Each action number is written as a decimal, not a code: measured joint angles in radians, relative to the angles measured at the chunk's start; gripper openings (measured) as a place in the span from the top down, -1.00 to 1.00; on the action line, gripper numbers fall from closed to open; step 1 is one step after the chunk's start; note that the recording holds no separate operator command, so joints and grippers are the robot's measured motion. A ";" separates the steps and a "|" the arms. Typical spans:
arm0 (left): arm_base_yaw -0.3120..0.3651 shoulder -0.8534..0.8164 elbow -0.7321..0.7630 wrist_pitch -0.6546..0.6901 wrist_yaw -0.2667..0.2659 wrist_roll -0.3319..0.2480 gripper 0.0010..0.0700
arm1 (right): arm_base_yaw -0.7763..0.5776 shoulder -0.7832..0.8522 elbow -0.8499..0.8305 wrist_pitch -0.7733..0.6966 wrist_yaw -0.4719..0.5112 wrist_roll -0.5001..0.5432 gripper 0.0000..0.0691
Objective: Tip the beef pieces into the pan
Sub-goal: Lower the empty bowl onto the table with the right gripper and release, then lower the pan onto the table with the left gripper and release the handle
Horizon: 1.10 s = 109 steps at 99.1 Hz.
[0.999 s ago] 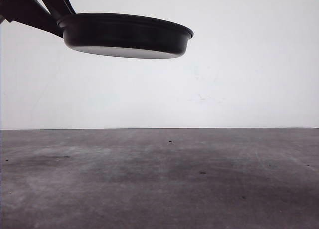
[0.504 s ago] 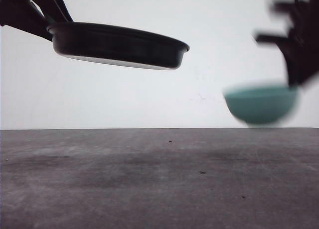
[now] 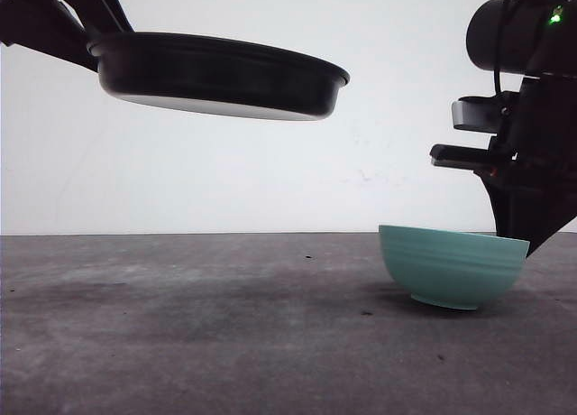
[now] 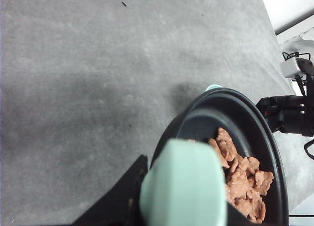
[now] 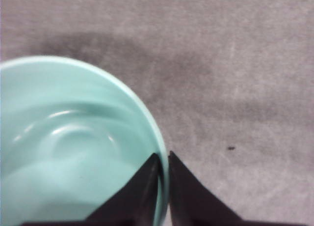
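High on the left of the front view, the pan hangs in the air well above the grey table, its black body roughly level with a slight tilt, held from its left side by the dark left arm. On the left wrist view the pan's mint-green handle sits right at the left gripper, with a dark finger beside it – the jaws themselves are mostly hidden behind the handle, so I cannot tell how they stand. The beef pieces lie inside the pan as a loose reddish-brown layer gathered toward one side of the black floor.

Low on the right, a teal ribbed bowl rests on the table, tipped a little, its rim higher on the left. The right gripper pinches the bowl's rim – one dark finger inside the wall and the other outside, pressed close on the thin edge. On the right wrist view the bowl's inside looks bare and glossy. Pan and bowl are well apart, the pan up high and the bowl down on the table
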 joint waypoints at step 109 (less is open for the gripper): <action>0.109 0.580 0.008 0.373 0.034 -0.015 0.89 | 0.175 -1.085 0.019 -0.207 -0.110 0.141 0.96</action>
